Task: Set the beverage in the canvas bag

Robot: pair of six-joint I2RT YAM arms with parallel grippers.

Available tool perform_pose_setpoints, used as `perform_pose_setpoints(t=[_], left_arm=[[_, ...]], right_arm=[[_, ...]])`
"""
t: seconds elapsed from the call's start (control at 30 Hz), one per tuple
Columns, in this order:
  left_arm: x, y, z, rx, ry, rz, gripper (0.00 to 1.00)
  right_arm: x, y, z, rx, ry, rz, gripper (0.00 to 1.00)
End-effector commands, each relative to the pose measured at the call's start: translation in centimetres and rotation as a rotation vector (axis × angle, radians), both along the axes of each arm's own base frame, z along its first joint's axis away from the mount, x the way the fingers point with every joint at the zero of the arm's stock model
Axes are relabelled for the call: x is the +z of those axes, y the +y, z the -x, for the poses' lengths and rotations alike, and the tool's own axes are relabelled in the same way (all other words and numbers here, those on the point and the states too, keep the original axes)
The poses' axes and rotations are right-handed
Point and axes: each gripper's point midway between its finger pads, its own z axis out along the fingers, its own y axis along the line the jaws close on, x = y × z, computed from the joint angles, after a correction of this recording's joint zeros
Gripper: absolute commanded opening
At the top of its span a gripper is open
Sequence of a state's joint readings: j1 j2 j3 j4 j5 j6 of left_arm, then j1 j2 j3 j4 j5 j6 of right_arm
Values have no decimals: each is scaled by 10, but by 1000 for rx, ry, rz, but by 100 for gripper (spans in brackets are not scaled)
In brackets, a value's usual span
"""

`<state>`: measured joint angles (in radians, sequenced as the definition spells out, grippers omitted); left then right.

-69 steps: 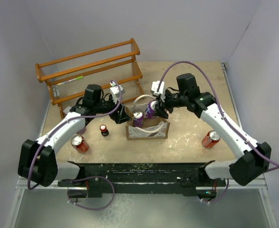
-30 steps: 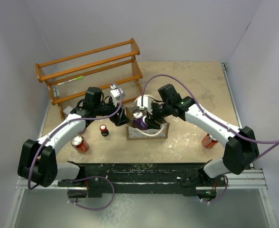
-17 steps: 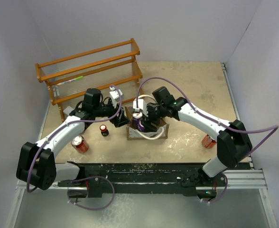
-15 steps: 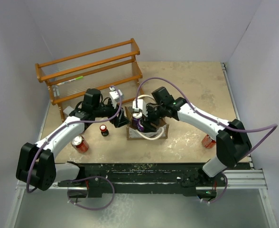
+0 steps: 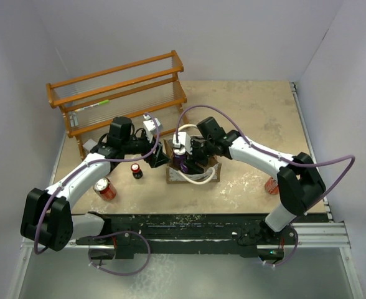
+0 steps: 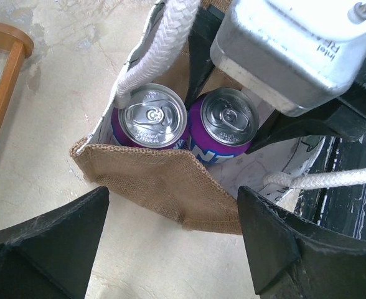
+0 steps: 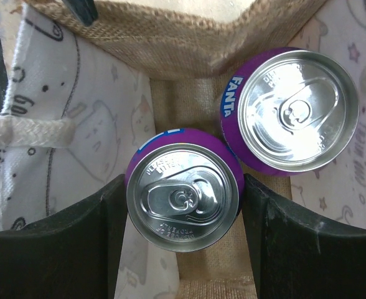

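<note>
Compared with two seconds ago, the right arm is reaching farther left, and the purple Fanta can (image 7: 184,198) that it was carrying above the canvas bag (image 6: 139,168) is now sitting down inside it.

Nearest the arm bases, one red can (image 5: 104,188) is standing on the table (image 5: 251,112) at the left, and a second red can (image 5: 271,184) is showing partly behind the right arm. A small dark bottle with a red cap (image 5: 136,170) is standing just beyond the left red can.

In the middle, the left gripper (image 6: 173,199) is hanging at the bag's left end with its fingers spread wide, the burlap end wall lying between them without either finger pressing it. The right gripper (image 7: 184,202) is reaching into the bag from above, its two fingers closing against opposite sides of the Fanta can. That can is standing upright beside another purple can (image 6: 150,117), the two almost touching, against the pale printed lining. One white rope handle (image 6: 164,37) is looping over the far wall and the other rope handle (image 6: 332,177) is lying across the near side.

Farthest back, a wooden rack (image 5: 117,93) is standing at the table's far left corner.
</note>
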<state>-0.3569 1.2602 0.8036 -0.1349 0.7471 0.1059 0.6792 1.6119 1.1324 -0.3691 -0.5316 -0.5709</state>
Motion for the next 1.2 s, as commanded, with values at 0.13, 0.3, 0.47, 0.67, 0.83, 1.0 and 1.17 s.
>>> perform_pose_setpoints(t=[0.13, 0.3, 0.47, 0.67, 0.83, 1.0, 1.17], left_arm=[[11, -3, 0, -26, -73, 12, 87], [11, -2, 0, -27, -75, 11, 87], [12, -2, 0, -27, -83, 9, 88], [15, -1, 0, -26, -94, 7, 88], [15, 0, 0, -24, -102, 2, 88], [17, 1, 0, -26, -115, -4, 89], [20, 3, 1, -35, -140, -13, 91]], right_arm=[[1, 7, -4, 6, -25, -25, 38], [7, 9, -1, 10, -16, -42, 52], [14, 9, 0, 9, -19, -54, 64], [21, 7, -4, -6, -51, -54, 79], [27, 6, -5, -10, -64, -54, 86], [43, 6, -6, -10, -94, -70, 88], [63, 5, -8, -15, -142, -94, 86]])
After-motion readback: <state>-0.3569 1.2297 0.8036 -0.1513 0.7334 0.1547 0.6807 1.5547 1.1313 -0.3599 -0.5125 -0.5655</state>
